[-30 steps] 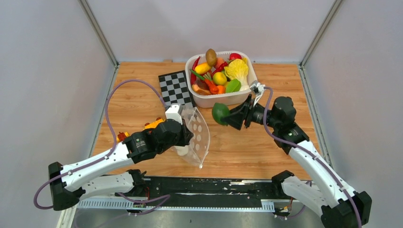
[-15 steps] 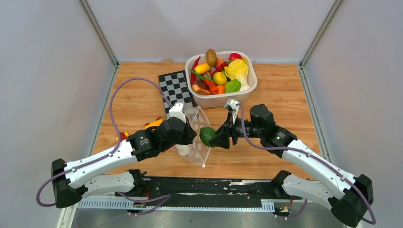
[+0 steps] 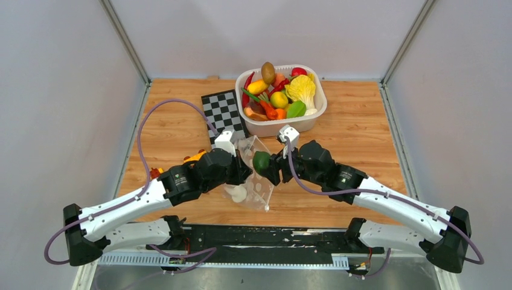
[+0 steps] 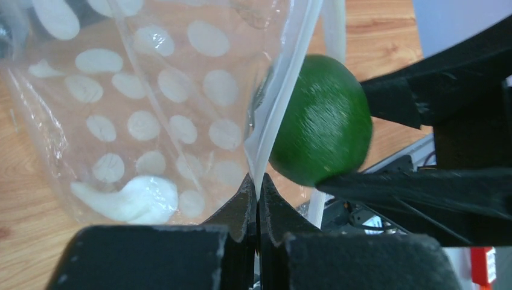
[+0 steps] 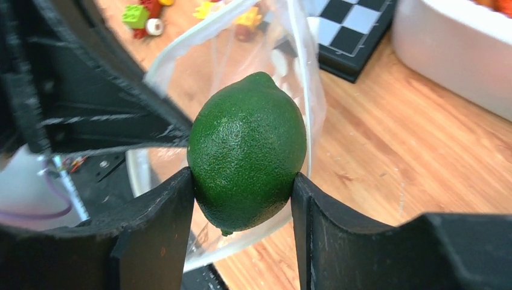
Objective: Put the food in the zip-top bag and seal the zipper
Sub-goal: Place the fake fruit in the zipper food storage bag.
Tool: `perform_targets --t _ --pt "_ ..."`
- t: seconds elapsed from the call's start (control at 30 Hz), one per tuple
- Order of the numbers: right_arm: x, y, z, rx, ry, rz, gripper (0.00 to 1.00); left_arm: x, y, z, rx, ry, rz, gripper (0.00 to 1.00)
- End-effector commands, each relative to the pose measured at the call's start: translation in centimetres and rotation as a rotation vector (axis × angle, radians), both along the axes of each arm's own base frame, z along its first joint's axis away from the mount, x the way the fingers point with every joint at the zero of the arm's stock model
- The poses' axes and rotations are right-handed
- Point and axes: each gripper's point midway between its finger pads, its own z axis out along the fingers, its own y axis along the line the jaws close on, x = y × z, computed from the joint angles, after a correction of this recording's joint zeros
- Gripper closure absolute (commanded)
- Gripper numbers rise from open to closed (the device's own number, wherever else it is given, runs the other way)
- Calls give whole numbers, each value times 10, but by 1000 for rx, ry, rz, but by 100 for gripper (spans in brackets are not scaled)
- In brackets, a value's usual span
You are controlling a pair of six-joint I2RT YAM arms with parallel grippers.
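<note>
Green lime [image 5: 247,151], clamped in the right gripper [image 5: 241,184], sits at the mouth of the zip-top bag [image 4: 151,121], whose rim the clenched left gripper [image 4: 258,188] pinches; recommend pushing it well inside before release.

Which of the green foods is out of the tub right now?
The dark green lime, clamped in the right gripper at the zip-top bag's open mouth. The lighter green piece lies in the white tub.
</note>
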Motion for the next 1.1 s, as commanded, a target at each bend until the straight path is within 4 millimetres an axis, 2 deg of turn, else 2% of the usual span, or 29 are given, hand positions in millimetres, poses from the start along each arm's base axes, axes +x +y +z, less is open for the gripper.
perform_targets --t 0.0,0.17,0.3,0.43,0.7,0.9,1.07 --pt "31 -12 20 -63 -123 -217 63 -3 -15 48 -159 -28 -35 100" --pt "23 0 22 -67 -136 -166 58 -5 -13 52 -179 -21 -28 100" --pt "11 17 23 -26 -111 -75 55 -3 -7 55 -185 -33 -3 100" --pt "6 24 25 -1 -98 -38 51 -1 2 59 -194 -52 34 100" --pt "-12 30 42 89 -116 66 30 4 16 52 -188 -64 100 100" --pt "-21 25 58 151 -149 99 24 7 21 50 -170 -71 126 100" --pt "-39 21 82 235 -194 176 23 9 21 44 -143 -66 132 100"
